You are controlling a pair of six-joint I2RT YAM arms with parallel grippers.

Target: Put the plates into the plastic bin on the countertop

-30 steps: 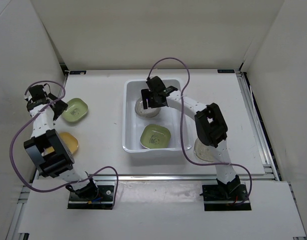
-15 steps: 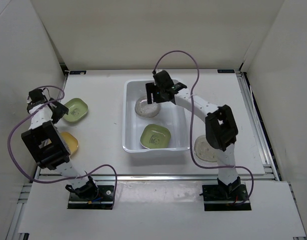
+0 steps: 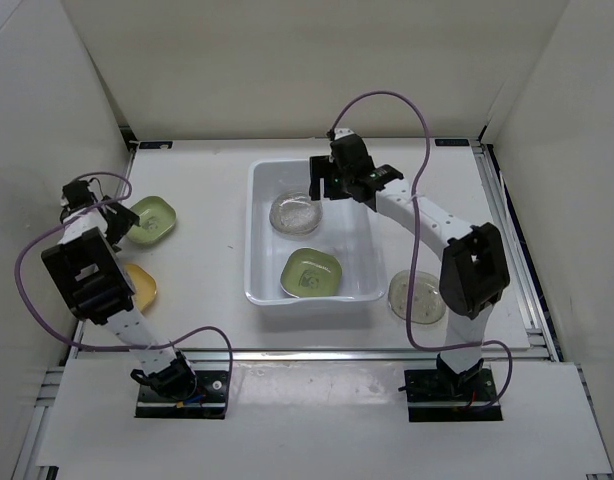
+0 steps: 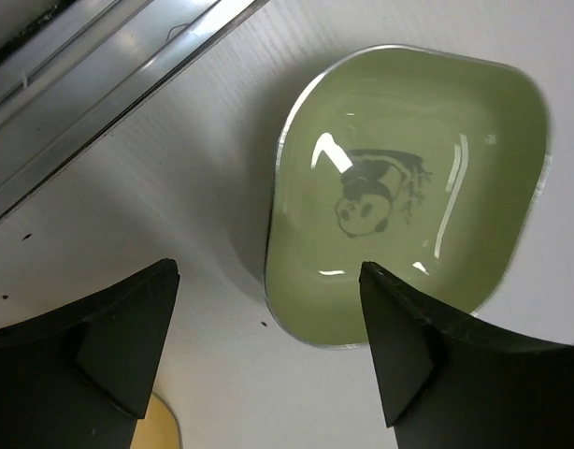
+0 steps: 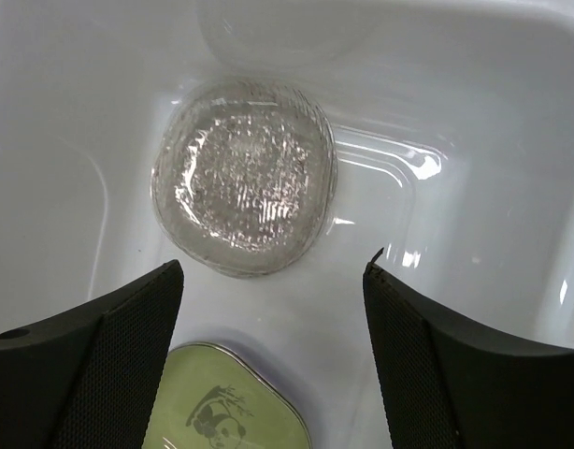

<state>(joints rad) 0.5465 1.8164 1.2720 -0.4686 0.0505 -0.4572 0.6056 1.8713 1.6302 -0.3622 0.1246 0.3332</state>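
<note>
The white plastic bin [image 3: 253,240] stands mid-countertop and holds a round clear speckled plate [image 3: 295,212] and a light-green plate [image 3: 312,272]. My right gripper [image 3: 328,187] hangs open and empty above the bin's far end. In the right wrist view the clear plate [image 5: 242,178] and the green plate [image 5: 226,412] lie below the open gripper [image 5: 272,281]. My left gripper [image 3: 114,222] is open just left of a second light-green plate [image 3: 150,220]. In the left wrist view that plate [image 4: 408,187] lies just ahead of the open gripper [image 4: 266,309]. A yellow-orange plate [image 3: 137,287] and another clear plate [image 3: 417,297] rest on the countertop [image 3: 207,260].
A metal rail [image 4: 100,84] runs along the countertop's left edge, close to my left gripper. White walls enclose the left, back and right. The yellow-orange plate's edge shows in the left wrist view [image 4: 159,432]. The bin's wall [image 5: 511,112] rises at the right of my right gripper.
My right gripper has risen off the clear plate in the bin and moved right and back, leaving the plate there. The right arm now uncovers the clear plate on the countertop. My left gripper moved lower.
</note>
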